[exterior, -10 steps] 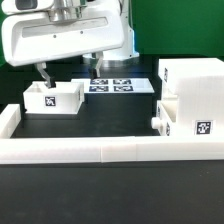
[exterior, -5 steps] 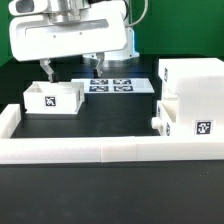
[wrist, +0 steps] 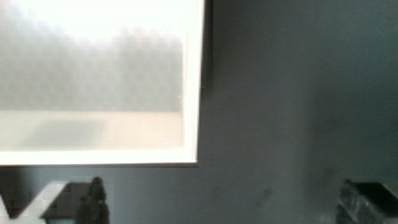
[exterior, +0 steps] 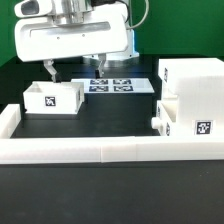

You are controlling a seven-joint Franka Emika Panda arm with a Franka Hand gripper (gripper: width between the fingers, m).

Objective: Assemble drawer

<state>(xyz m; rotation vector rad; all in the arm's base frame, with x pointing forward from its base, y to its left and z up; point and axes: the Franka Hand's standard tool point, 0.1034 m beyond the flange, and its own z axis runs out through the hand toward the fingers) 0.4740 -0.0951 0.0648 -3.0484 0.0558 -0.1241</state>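
Currently two-finger gripper [exterior: 72, 68] [wrist: 222, 200] hovers above the small matte white open-top plastic tray [exterior: 52, 98] [wrist: 98, 80], fingers [exterior: 47, 72] spread wide, holding nothing; tall white boxy housing [exterior: 190, 85] at exterior view's right.

Count: three drawer pieces, three other things.
One housing [exterior: 192, 78] at the exterior view's right; two trays, one tray [exterior: 65, 102] at the exterior view's left and the other tray [exterior: 180, 112] against the housing; several square tags [exterior: 47, 100] on these pieces; one marker board [exterior: 145, 85], far; one low wall strip [exterior: 90, 150], near; one gripper [exterior: 72, 70] with two fingers [wrist: 80, 200].
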